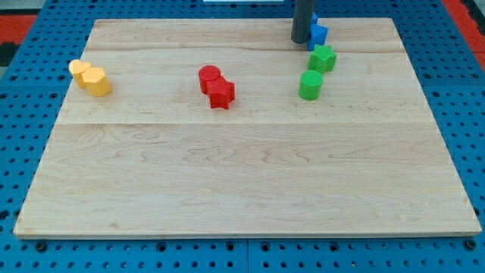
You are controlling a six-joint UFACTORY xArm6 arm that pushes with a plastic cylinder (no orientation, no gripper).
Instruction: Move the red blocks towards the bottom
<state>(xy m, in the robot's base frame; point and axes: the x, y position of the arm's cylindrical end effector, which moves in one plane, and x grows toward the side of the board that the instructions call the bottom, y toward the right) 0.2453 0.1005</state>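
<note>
Red blocks: a red round block (209,77) and a red star-shaped block (222,93) sit touching each other, left of the middle, in the upper half of the picture.
My tip: my tip (301,41) is at the top, right of the middle, right beside a blue block (318,32). It is well apart from the red ones.
Claw: there is no claw here, only a rod, so it holds nothing.
Other blocks: a green star block (323,58) and a green round block (311,85) are on the right; two yellow blocks (90,77) are on the left.
Done: nothing yet, I think. The red blocks look untouched.
Left: get behind the red blocks and push both down the board (242,189) to the bottom.
</note>
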